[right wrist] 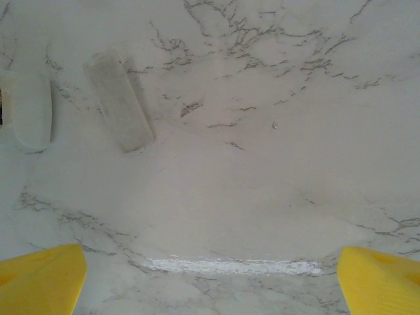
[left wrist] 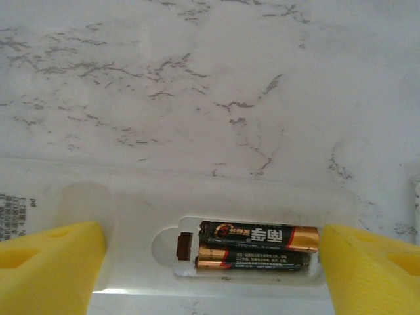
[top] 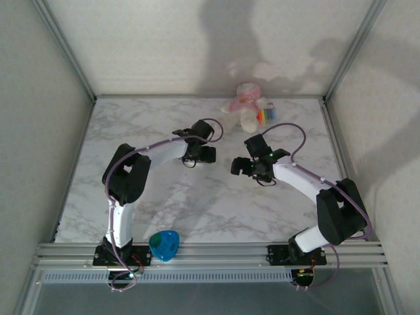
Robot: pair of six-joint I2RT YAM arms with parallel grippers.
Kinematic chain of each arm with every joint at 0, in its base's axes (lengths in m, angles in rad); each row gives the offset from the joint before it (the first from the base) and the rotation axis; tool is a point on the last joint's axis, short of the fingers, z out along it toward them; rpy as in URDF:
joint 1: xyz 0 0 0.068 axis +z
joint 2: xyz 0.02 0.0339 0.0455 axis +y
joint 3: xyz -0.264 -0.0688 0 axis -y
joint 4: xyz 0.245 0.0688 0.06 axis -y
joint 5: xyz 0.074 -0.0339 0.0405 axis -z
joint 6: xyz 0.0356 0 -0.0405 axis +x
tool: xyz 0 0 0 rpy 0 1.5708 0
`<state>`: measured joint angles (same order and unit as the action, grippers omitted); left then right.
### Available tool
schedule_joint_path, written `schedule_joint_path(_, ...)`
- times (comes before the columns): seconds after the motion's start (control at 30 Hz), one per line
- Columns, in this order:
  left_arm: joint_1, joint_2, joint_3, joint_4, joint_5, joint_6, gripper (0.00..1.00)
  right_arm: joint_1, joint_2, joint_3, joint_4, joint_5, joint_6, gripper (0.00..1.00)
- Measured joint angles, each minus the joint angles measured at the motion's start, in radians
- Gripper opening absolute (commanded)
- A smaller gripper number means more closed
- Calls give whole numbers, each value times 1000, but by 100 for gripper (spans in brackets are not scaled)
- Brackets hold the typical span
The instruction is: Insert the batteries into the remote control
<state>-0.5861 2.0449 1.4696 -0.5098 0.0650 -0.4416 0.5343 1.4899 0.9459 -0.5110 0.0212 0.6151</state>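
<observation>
The remote control point(left wrist: 131, 216) lies back-up on the marble, a white bar with its battery bay uncovered. Two batteries lie side by side in the bay, both dark with orange-gold ends: the upper battery point(left wrist: 262, 235) has its gold end to the right, the lower battery point(left wrist: 252, 258) has its gold end to the left. My left gripper point(left wrist: 213, 262) hovers open over the bay with one yellow fingertip point(left wrist: 46, 262) on each side, holding nothing. Seen from above, the left gripper point(top: 200, 154) sits mid-table. My right gripper point(right wrist: 210, 275) point(top: 239, 167) is open over bare marble.
A flat white rectangular cover point(right wrist: 119, 102) lies loose on the table beside a rounded white end point(right wrist: 29, 108). A pink-and-white plush toy point(top: 246, 105) and a small rainbow-striped item point(top: 264, 117) rest at the back wall. A blue object point(top: 164, 246) sits at the near rail.
</observation>
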Motion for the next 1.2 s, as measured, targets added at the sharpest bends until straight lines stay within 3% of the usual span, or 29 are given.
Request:
schedule_joint_path(0.07,6,-1,-4,0,2,0,77,0,0,0,0,0,0,99)
schedule_joint_path(0.47,7,0,-8,0,-3,0,77,0,-2,0,0,0,0,99)
schedule_joint_path(1.03,-67,16,-37,44,-208,-1,78,0,-2,0,0,0,0,99)
schedule_joint_path(1.2,-72,9,-45,57,-222,-8,80,0,-2,-2,0,0,0,99)
